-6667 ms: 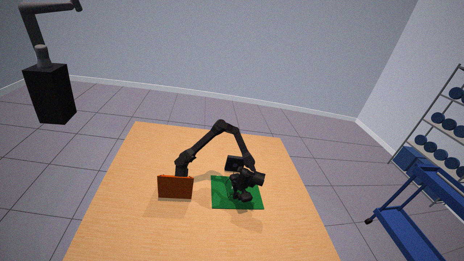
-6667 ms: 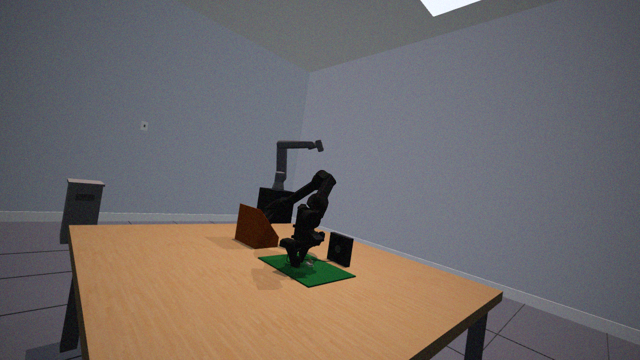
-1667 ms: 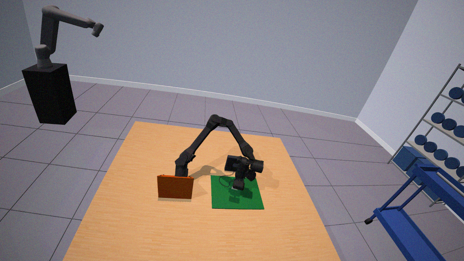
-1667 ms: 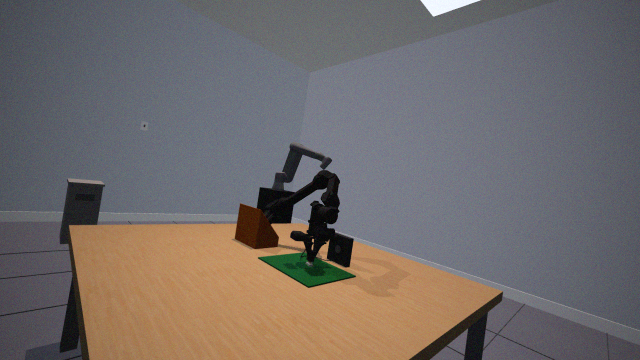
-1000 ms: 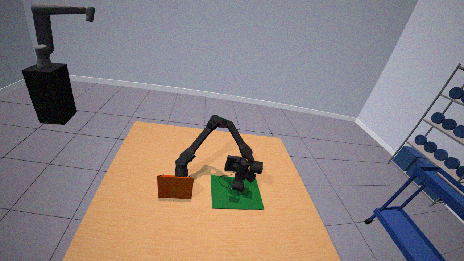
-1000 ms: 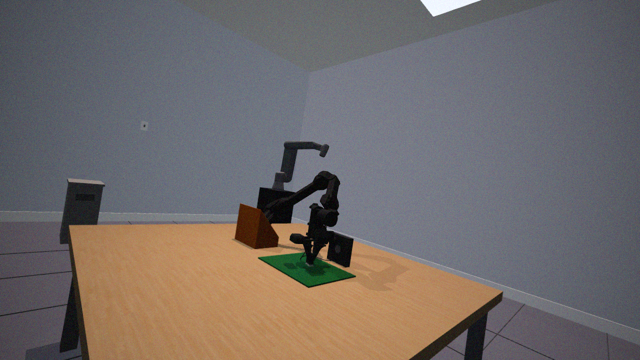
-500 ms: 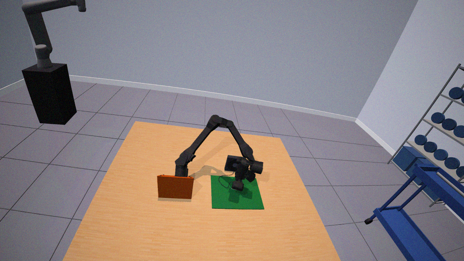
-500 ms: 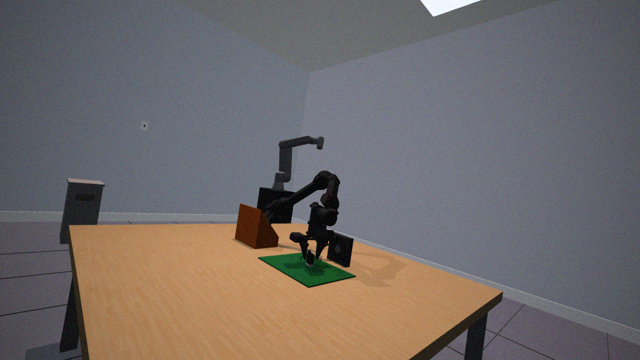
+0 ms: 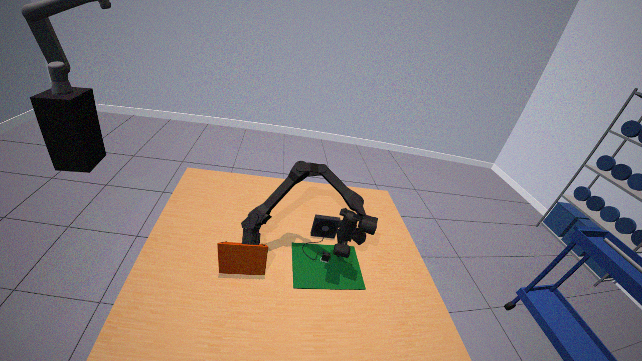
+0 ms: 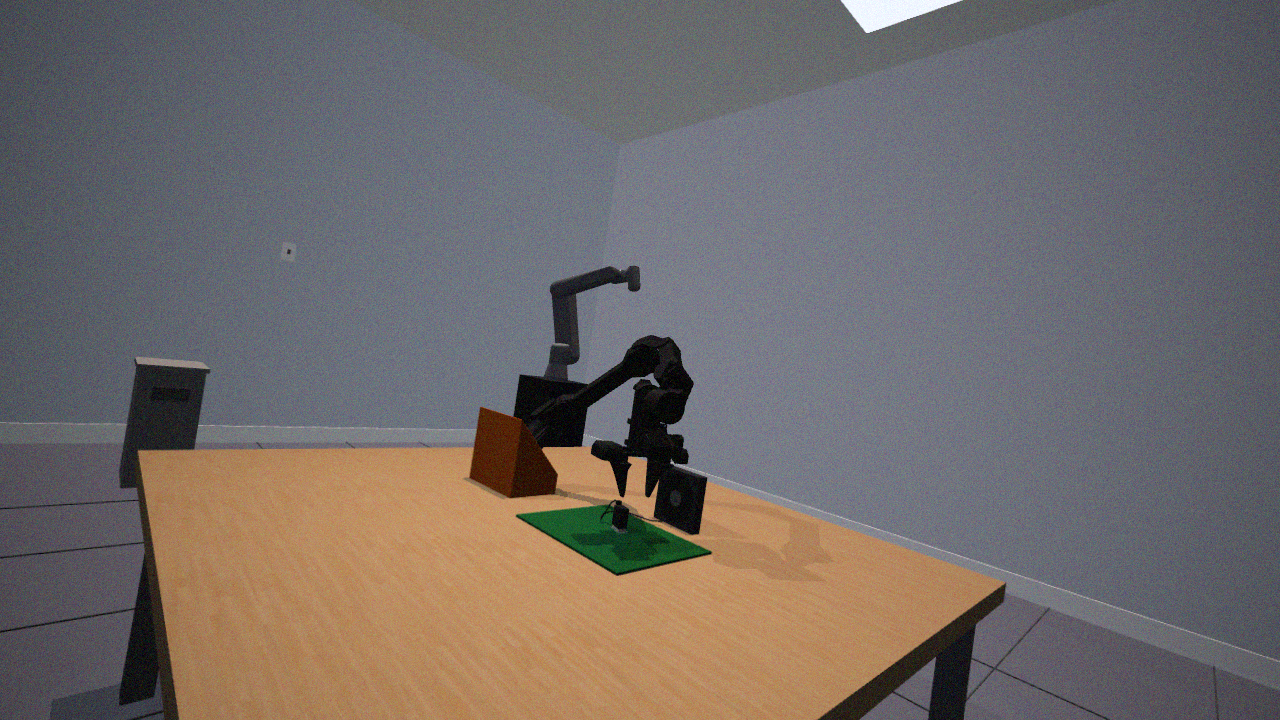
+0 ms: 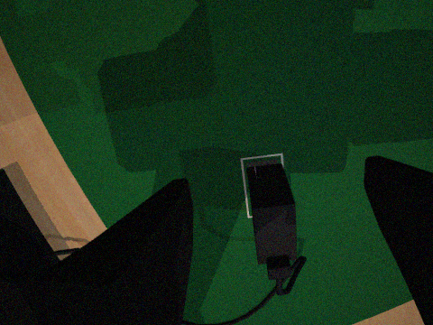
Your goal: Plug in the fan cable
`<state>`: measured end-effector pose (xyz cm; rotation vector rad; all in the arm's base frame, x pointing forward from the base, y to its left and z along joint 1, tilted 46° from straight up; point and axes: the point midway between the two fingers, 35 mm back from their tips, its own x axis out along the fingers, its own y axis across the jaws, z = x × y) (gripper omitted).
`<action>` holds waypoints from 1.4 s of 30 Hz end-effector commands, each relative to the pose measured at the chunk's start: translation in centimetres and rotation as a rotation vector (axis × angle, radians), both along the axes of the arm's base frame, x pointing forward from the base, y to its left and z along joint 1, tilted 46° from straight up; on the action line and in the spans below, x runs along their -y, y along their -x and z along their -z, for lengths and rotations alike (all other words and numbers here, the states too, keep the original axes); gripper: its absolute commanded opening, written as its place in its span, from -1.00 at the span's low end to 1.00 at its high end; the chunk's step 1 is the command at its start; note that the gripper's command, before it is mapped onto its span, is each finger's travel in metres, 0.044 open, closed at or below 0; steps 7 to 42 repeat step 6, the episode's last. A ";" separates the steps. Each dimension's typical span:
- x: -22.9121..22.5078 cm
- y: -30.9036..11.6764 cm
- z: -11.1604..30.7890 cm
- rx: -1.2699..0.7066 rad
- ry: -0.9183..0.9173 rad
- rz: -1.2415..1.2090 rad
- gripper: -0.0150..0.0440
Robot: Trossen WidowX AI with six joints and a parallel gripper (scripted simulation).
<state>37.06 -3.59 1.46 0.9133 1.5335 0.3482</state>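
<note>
The black plug (image 9: pixel 326 255) (image 10: pixel 620 514) (image 11: pixel 273 226) stands upright at the four-pin header, its cable (image 11: pixel 253 311) leaving the top. The header (image 9: pixel 324 261) (image 10: pixel 619 529) (image 11: pixel 245 191) shows as a pale rim along two sides of the plug; its pins are hidden. How deep the plug sits I cannot tell. The green board (image 9: pixel 305 278) (image 10: pixel 559 522) (image 11: pixel 32 27) lies flat under them. My gripper (image 10: pixel 636 495) (image 11: pixel 280 182) is open and empty, pointing down above the board, with the fingertips higher than the plug and clear of it.
The black fan (image 9: pixel 325 227) (image 10: pixel 680 499) stands behind the board, its cable looping over the board's back edge. An orange-brown wedge-shaped block (image 9: pixel 242 259) (image 10: pixel 494 452) stands left of the board, in front of the arm's base.
</note>
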 end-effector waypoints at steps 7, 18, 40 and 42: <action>2.4 -6.0 2.1 0.003 0.005 -0.008 0.39; 2.4 -6.0 2.1 0.003 0.005 -0.008 0.39; 2.4 -6.0 2.1 0.003 0.005 -0.008 0.39; 2.4 -6.0 2.1 0.003 0.005 -0.008 0.39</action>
